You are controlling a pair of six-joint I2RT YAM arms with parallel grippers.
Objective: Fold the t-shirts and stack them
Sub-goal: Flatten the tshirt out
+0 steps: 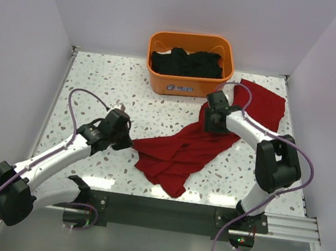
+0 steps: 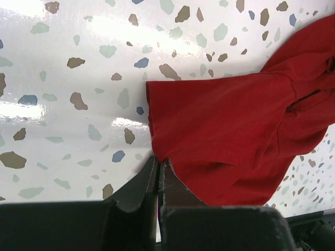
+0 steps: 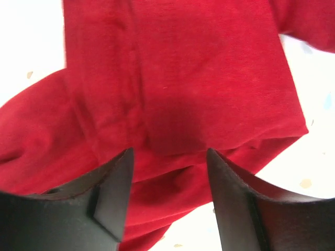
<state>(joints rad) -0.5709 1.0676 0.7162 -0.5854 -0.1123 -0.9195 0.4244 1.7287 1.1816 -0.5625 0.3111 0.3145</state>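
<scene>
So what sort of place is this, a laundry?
Probably a robot test booth, not a laundry: plain white walls box in a speckled table, a left arm and right arm are bolted to its near edge, with a red shirt and basket.

Bright light comes from above. In the left wrist view the shiny desk (image 2: pixel 31 112) shows white glare spots. In the right wrist view the desk is washed out white, and the right claw (image 3: pixel 168 157) looks dark and fuzzy.

Orange basket (image 1: pixel 185 86), speckled table (image 1: pixel 99 82), white walls (image 1: pixel 21 19)
</scene>
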